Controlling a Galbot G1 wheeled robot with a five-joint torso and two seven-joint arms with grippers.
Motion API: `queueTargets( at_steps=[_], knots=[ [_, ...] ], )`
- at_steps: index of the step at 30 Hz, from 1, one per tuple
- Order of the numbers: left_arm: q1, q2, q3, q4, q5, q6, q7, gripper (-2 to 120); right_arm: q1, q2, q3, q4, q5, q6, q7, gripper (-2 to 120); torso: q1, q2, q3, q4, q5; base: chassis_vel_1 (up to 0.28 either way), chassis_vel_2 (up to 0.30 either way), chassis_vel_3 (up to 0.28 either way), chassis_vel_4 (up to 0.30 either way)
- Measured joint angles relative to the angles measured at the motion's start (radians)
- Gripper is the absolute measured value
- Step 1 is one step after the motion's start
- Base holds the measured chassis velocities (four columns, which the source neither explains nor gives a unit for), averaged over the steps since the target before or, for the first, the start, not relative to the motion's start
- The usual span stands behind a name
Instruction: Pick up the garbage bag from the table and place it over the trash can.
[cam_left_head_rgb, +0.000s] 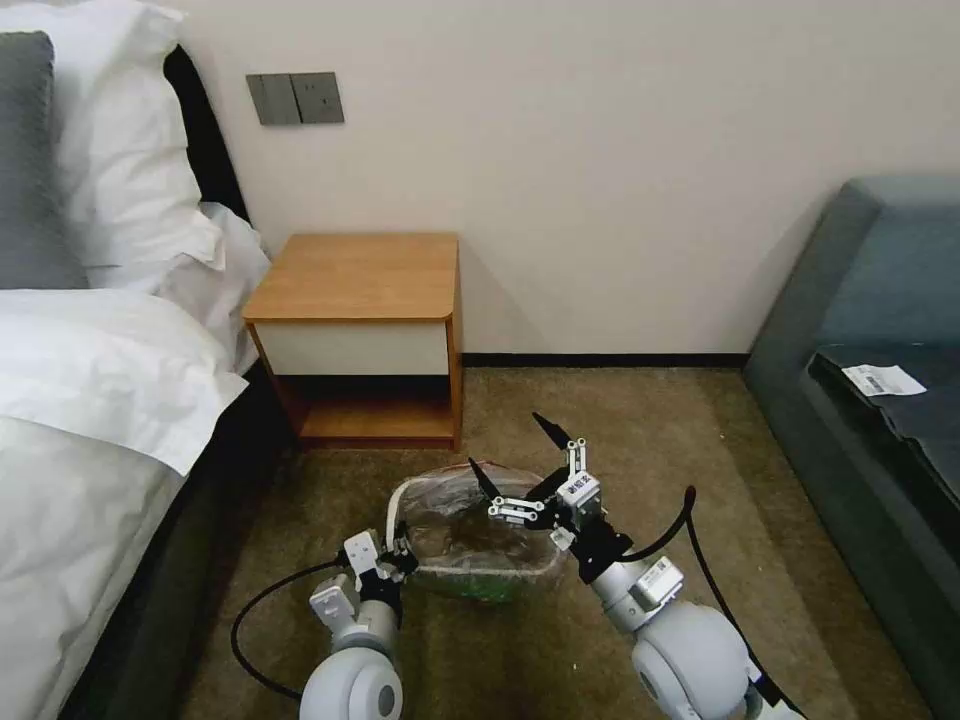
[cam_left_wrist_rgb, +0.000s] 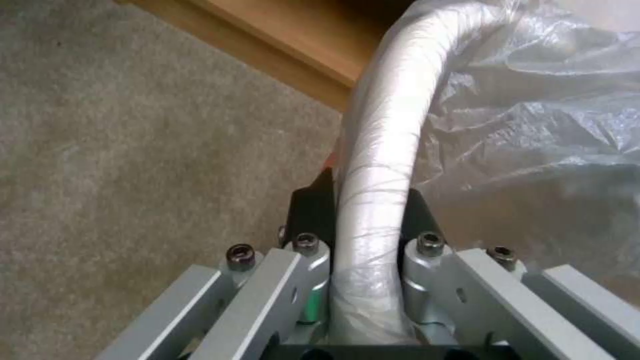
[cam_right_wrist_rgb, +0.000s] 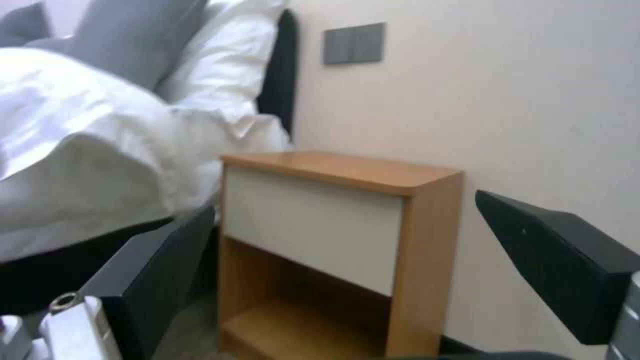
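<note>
The trash can (cam_left_head_rgb: 392, 508) stands on the carpet in front of the table (cam_left_head_rgb: 355, 275), with the garbage bag (cam_left_head_rgb: 460, 525) draped over its mouth. My left gripper (cam_left_head_rgb: 397, 562) is at the bin's near left corner. In the left wrist view it (cam_left_wrist_rgb: 363, 210) is shut on the rolled rim (cam_left_wrist_rgb: 387, 125), which is wrapped in the crinkly bag (cam_left_wrist_rgb: 533, 115). My right gripper (cam_left_head_rgb: 503, 440) hovers open just above the bin's far right side, holding nothing. Between its spread black fingers (cam_right_wrist_rgb: 553, 260) the table (cam_right_wrist_rgb: 347, 172) stands bare.
A bed with white bedding (cam_left_head_rgb: 90, 400) runs along the left, close to the table. A grey-blue sofa (cam_left_head_rgb: 880, 330) with a paper label (cam_left_head_rgb: 882, 379) stands on the right. Open carpet (cam_left_head_rgb: 650, 430) lies between the bin and the sofa. Wall switches (cam_left_head_rgb: 295, 98) sit above.
</note>
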Motion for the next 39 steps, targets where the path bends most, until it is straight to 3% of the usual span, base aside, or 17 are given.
queueTargets(
  at_steps=[5,7,10,19,25,39],
  knots=[
    [0.002,0.000,0.000,0.000,0.008,-0.001,0.000,19,-0.005,0.031,-0.005,-0.001,0.007,-0.013,0.067,100,0.000,0.000,0.000,0.0001,0.0000,0.000,0.000,0.000,0.000],
    [0.001,0.000,0.003,-0.005,0.015,0.000,0.000,32,-0.006,0.041,-0.006,-0.002,0.010,-0.017,0.084,100,0.000,0.000,0.000,-0.0001,-0.0004,0.000,0.000,0.000,0.000],
    [0.002,0.000,0.005,-0.009,0.023,0.002,0.002,38,-0.006,0.042,-0.005,-0.002,0.010,-0.018,0.086,100,0.000,0.000,0.000,-0.0002,-0.0005,0.000,0.000,0.000,0.000],
    [0.012,0.003,0.006,-0.037,0.057,-0.005,0.011,76,0.000,0.047,-0.005,-0.008,0.009,-0.019,0.087,100,0.000,0.000,0.000,-0.0002,-0.0003,0.000,0.000,0.000,0.000],
    [0.017,0.004,0.008,-0.051,0.074,-0.006,0.013,94,0.008,0.050,-0.007,-0.013,0.009,-0.020,0.087,100,0.000,0.000,0.000,-0.0002,-0.0002,0.000,0.000,0.000,0.000],
    [0.031,0.003,0.014,-0.075,0.122,-0.031,0.017,96,0.012,0.054,-0.010,-0.013,0.008,-0.021,0.085,100,0.000,0.000,0.000,-0.0001,-0.0002,0.000,0.000,0.000,0.000]
  ],
)
